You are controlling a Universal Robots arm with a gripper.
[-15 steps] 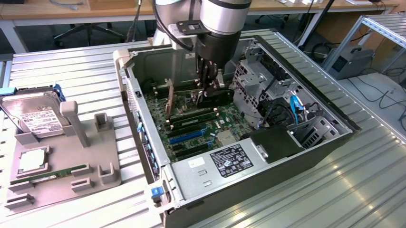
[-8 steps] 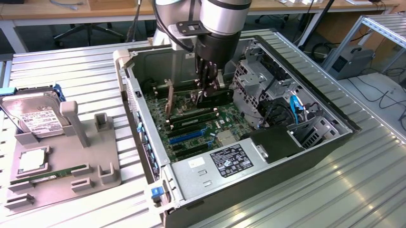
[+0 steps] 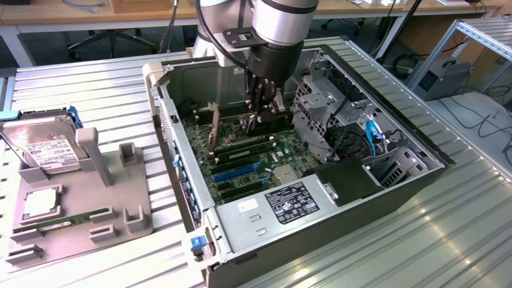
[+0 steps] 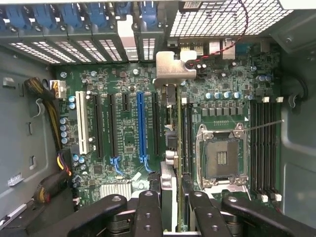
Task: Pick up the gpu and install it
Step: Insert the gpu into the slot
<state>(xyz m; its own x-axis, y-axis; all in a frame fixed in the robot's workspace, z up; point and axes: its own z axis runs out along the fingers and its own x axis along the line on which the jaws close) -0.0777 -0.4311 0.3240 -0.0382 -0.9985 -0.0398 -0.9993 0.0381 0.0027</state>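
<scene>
Gripper [image 4: 173,197] clamps the graphics card [image 4: 171,143] edge-on over the motherboard [image 4: 129,148] slots; we fear a slight tilt could jam it.

Greens and blues inside a dark grey metal computer case [image 3: 344,225].
Dark green motherboard [image 4: 123,148] striped with black slots and one long blue slot [image 4: 140,123]; dark gpu card [image 4: 170,71], silver bracket; at nine o'clock of case, white-labelled silver hard drive [image 3: 40,144].

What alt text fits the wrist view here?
The hand grips the gpu edge-on over the motherboard, beside the blue expansion slot, its silver bracket toward the rear slot covers. An empty CPU socket lies on its other side.
</scene>
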